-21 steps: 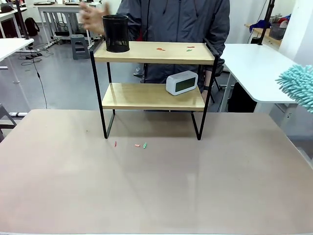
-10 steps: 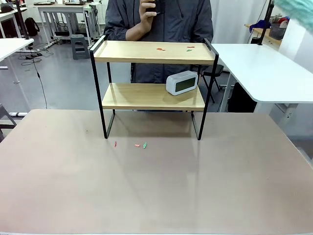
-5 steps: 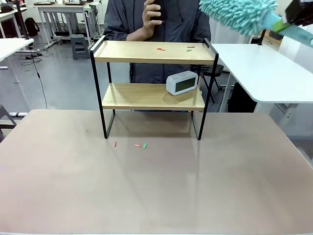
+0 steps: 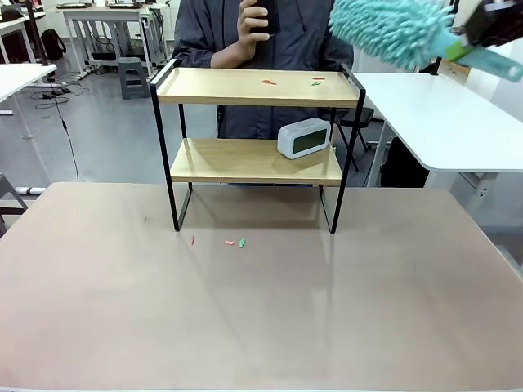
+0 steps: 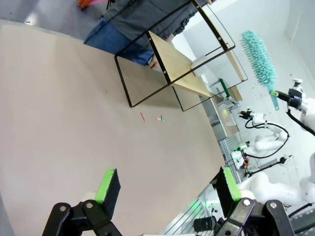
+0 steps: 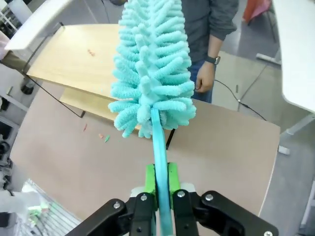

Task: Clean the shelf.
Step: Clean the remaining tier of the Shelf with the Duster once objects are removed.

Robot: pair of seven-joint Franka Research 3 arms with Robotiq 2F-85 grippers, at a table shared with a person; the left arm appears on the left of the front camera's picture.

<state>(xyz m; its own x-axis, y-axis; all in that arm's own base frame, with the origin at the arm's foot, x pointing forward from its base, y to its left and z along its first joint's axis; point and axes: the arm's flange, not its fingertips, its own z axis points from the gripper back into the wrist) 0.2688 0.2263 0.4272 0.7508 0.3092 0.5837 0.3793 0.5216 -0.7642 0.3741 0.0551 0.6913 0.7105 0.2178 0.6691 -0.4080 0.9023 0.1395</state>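
The shelf (image 4: 257,90) stands at the table's far side, with small red and green scraps (image 4: 268,81) on its top board. A grey clock (image 4: 304,137) sits on the lower board. My right gripper (image 4: 466,45) is shut on the handle of a teal fluffy duster (image 4: 388,31), which is held high above the shelf's right end without touching it. In the right wrist view the jaws (image 6: 158,183) clamp the duster's handle, its head (image 6: 152,64) over the top board (image 6: 74,59). My left gripper (image 5: 167,186) hangs open over the table, far from the shelf (image 5: 172,66).
A person stands behind the shelf, one hand (image 4: 249,24) raised at chest height with a dark object. More scraps (image 4: 233,242) lie on the tan table (image 4: 261,327) in front of the shelf. A white side table (image 4: 433,114) is at the right.
The person lifted the black mesh cup off the top board. My right gripper swung the duster up and in from the right edge, to above the shelf's right end.
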